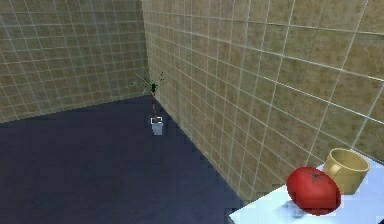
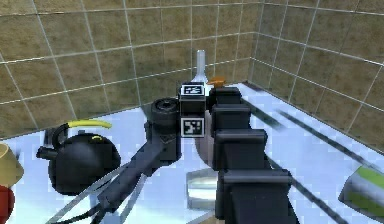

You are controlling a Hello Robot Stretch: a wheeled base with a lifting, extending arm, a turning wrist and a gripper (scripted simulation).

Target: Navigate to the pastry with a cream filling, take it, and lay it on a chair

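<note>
Forward view: white pot (image 1: 157, 125) holds plant (image 1: 152, 88); yellow cup (image 1: 347, 170) beside red fruit (image 1: 313, 188). Tool (image 2: 112, 195) load: cannot tell.

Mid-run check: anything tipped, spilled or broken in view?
Nothing stands out. The potted plant stands upright in the floor corner; the red fruit and upright yellow cup sit on the white table; the black pot rests upright, no spill visible.

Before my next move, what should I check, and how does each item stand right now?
1. Target recognised among the things on the tabletop: cannot tell.
2. Gripper holding anything: cannot tell; a black round object lies at it.
3. Arm reaching out over the tabletop: ok.
4. Room around the arm: not ok; a metal object sits close against it.
5. Floor ahead bare up to the potted plant: ok.
</note>
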